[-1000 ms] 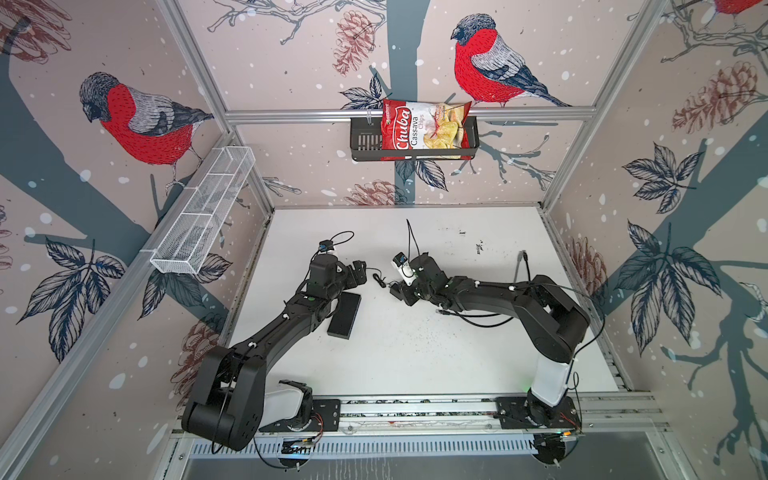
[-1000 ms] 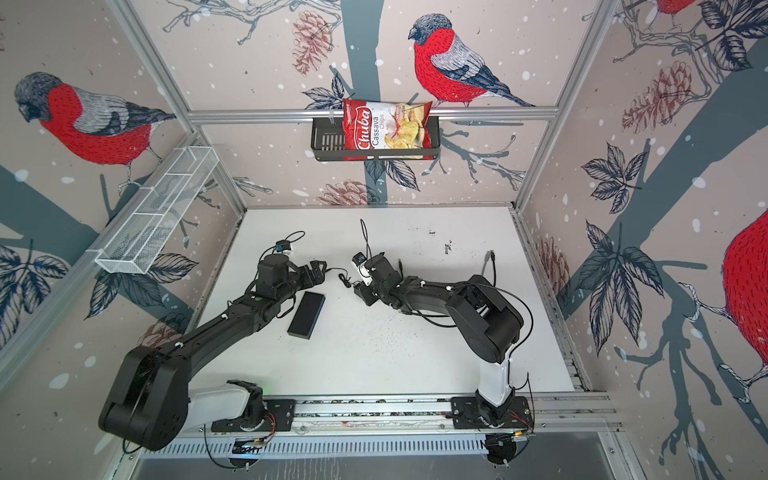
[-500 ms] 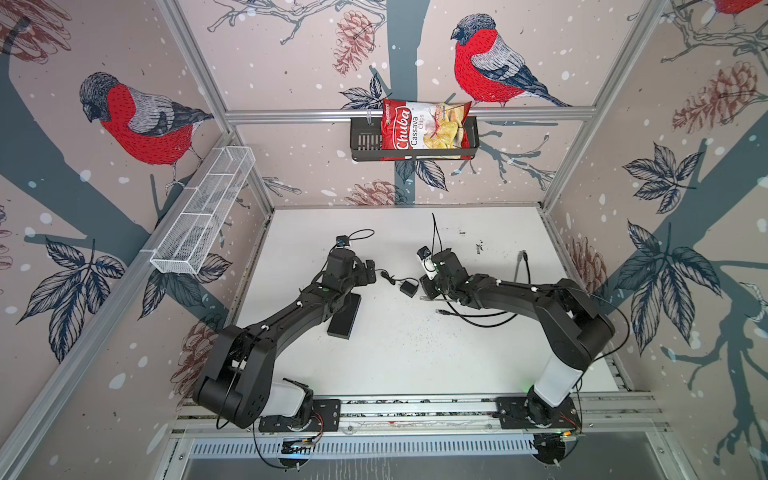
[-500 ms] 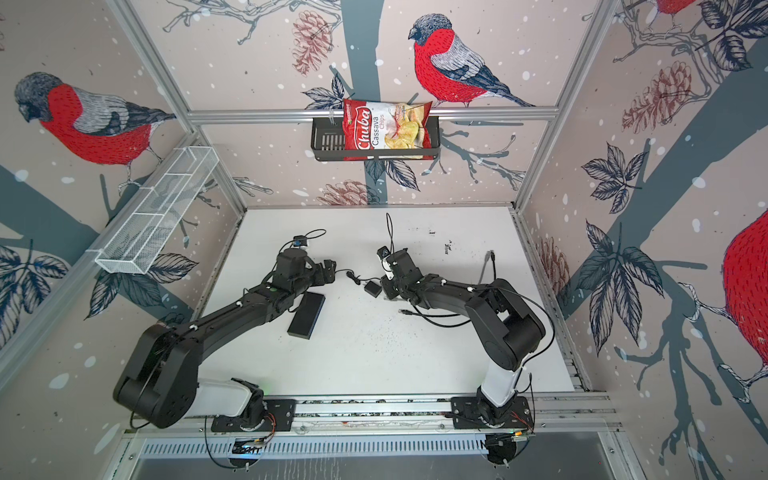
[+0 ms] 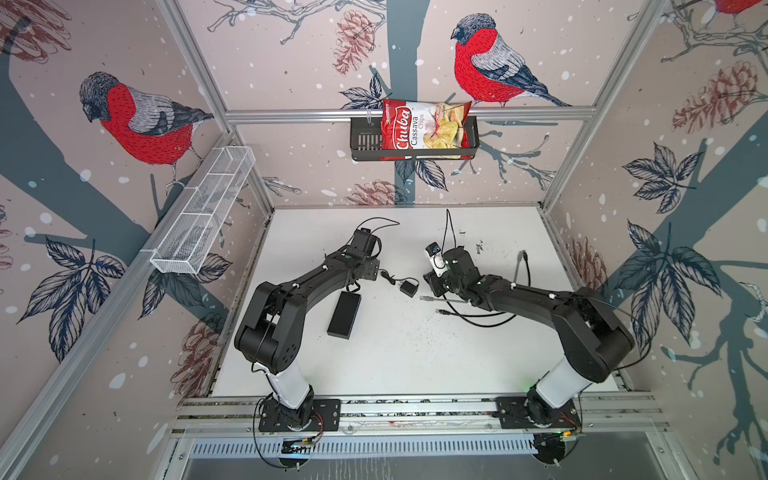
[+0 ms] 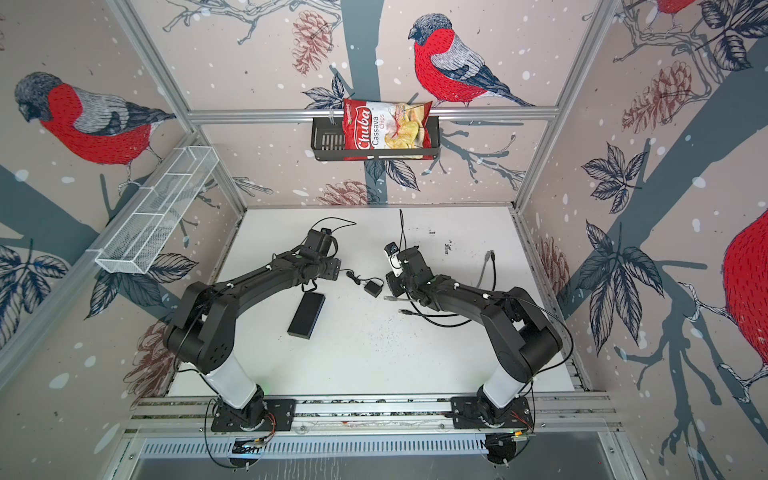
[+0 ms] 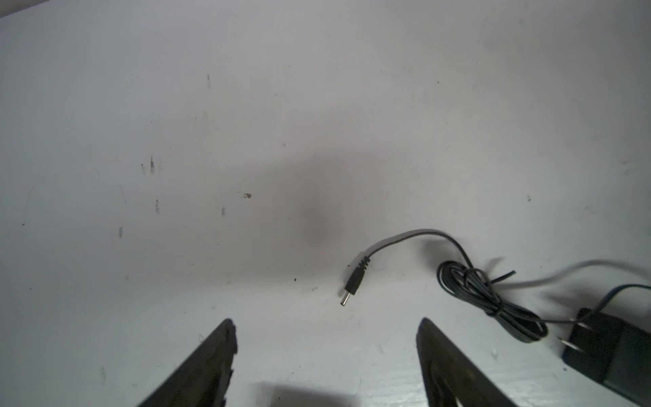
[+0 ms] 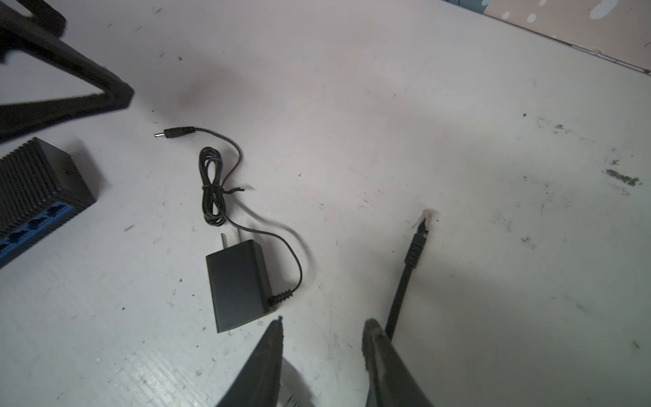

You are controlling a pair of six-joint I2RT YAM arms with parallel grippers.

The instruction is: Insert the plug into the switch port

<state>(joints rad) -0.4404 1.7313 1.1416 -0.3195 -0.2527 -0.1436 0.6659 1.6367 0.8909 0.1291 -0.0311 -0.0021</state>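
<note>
In the right wrist view the switch (image 8: 42, 190) is cut by the picture's edge — only one end and a few blue ports show. Near it a blurred black finger (image 8: 112, 93), probably the left gripper's (image 7: 326, 324), also runs off the frame. The network cable (image 8: 405, 275) disappears behind a finger (image 8: 380, 359) of the right gripper (image 8: 322, 324). The left wrist view crops the adapter (image 7: 613, 352). In a top view the plug (image 5: 382, 273), at 10 o'clock from the adapter, is too small to make out.
</note>
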